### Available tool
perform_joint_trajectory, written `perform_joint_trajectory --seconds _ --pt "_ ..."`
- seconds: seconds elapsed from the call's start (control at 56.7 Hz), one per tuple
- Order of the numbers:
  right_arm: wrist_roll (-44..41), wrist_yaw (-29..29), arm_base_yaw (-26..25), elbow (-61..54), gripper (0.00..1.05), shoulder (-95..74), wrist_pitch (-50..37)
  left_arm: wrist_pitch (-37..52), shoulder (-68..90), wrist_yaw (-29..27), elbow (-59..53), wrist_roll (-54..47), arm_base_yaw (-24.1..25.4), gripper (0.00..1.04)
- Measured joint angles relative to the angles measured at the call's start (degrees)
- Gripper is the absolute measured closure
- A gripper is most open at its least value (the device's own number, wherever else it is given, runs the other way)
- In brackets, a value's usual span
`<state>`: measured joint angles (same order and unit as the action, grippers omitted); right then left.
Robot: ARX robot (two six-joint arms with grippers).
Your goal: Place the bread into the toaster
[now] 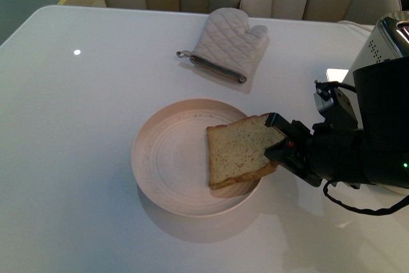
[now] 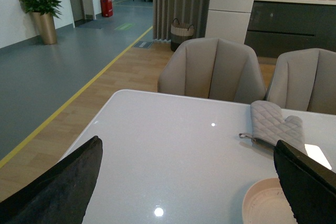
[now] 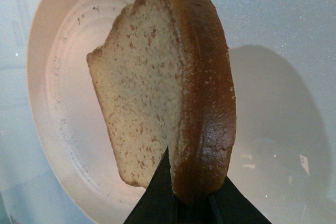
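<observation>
Front view | my right gripper (image 1: 276,137) clamps the bread (image 1: 238,156) by one edge, slice tilted over the cream plate (image 1: 146,158) | oven mitt (image 1: 225,44) beyond it on the white table (image 1: 77,126) | toaster (image 1: 391,38) at far right.

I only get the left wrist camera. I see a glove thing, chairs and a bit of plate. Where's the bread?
Observer: The right gripper is shut on the bread, pinching one crust edge. The slice is tilted over the plate.
Operator: Where's the toaster it goes in?
Observer: The toaster stands on the table's right side, beyond that gripper. The picture's edge cuts part of it off.
Operator: Is more bread left on the plate?
Observer: No second slice shows. The right wrist view shows only tiny dark specks on the plate.
</observation>
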<state>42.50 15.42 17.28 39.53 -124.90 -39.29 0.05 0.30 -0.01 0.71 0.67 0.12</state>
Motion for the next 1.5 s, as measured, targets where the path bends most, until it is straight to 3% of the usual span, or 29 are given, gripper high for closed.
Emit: perform_joint_trajectory --seconds 0.194,0.441,0.705,1.076,1.217,1.499 --pt "0.42 1.33 0.20 -1.79 1.01 4.70 -4.26 0.00 0.00 0.00 0.00 0.00 0.00 0.07" --pt "-1.53 0.90 -1.11 -4.28 1.01 16.52 -1.92 0.00 0.00 0.00 0.00 0.00 0.00 0.07" --pt "-11.23 -0.22 -8.87 -2.82 1.01 36.30 12.20 0.00 0.00 0.00 0.00 0.00 0.00 0.07" --pt "-35.74 -6.32 -23.04 12.76 1.01 49.03 34.16 0.00 0.00 0.00 0.00 0.00 0.00 0.07" --pt "-41.55 -6.88 -25.03 14.97 1.01 48.63 39.32 0.00 0.00 0.00 0.00 0.00 0.00 0.07" --pt "-47.28 -9.77 -26.43 12.52 1.01 46.73 40.46 0.00 0.00 0.00 0.00 0.00 0.00 0.07"
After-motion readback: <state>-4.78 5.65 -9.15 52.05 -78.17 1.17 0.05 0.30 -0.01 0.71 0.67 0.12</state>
